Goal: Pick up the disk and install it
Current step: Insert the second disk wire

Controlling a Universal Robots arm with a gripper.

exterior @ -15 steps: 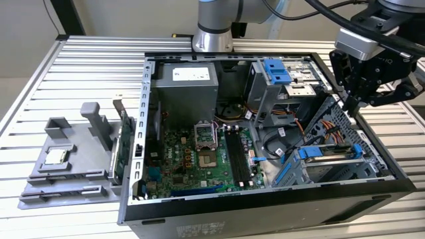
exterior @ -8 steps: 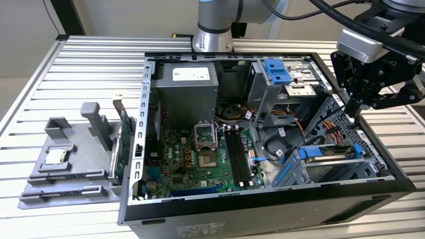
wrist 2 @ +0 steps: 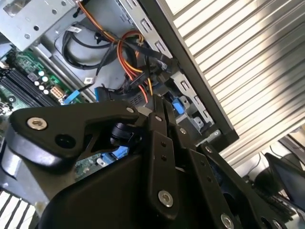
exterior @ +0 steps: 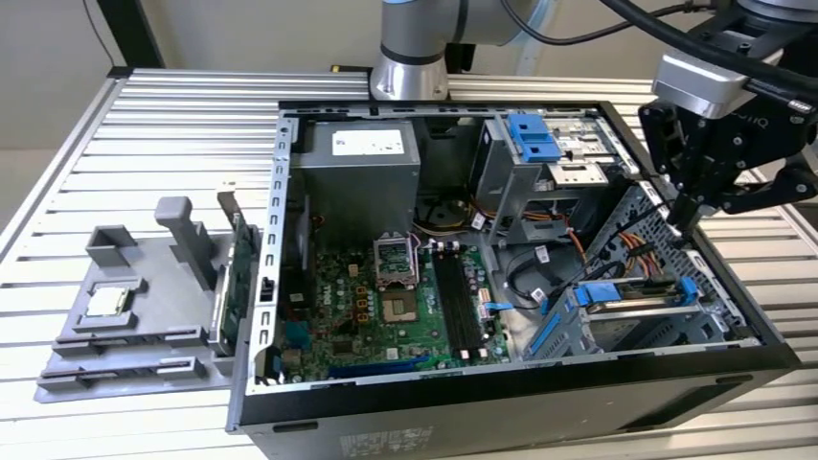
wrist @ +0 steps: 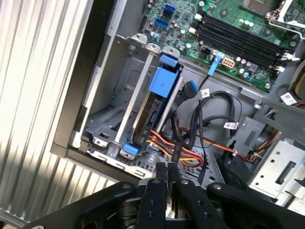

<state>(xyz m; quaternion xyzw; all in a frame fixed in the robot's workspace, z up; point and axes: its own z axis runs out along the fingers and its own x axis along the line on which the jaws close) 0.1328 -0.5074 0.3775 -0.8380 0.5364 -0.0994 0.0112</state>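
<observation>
The disk (exterior: 629, 293), silver with blue rails, sits on edge in the drive cage (exterior: 652, 321) at the case's front corner on the exterior view's right. In the first wrist view the disk (wrist: 153, 110) stands between the cage's metal walls, with a blue tab at one end. My gripper (exterior: 684, 222) hangs just above and behind the cage, apart from the disk. Its fingers (wrist: 161, 172) are pressed together with nothing between them, and the second wrist view shows the gripper (wrist 2: 160, 106) shut in the same way.
The open computer case (exterior: 511, 383) lies on a slatted metal table (exterior: 153, 125). Inside are a motherboard (exterior: 383, 307), a grey power-supply box (exterior: 358, 153), an upper bay with a blue bracket (exterior: 531, 139) and orange and red cables (wrist: 178, 151) beside the cage. A grey fixture (exterior: 128, 316) stands on the exterior view's left.
</observation>
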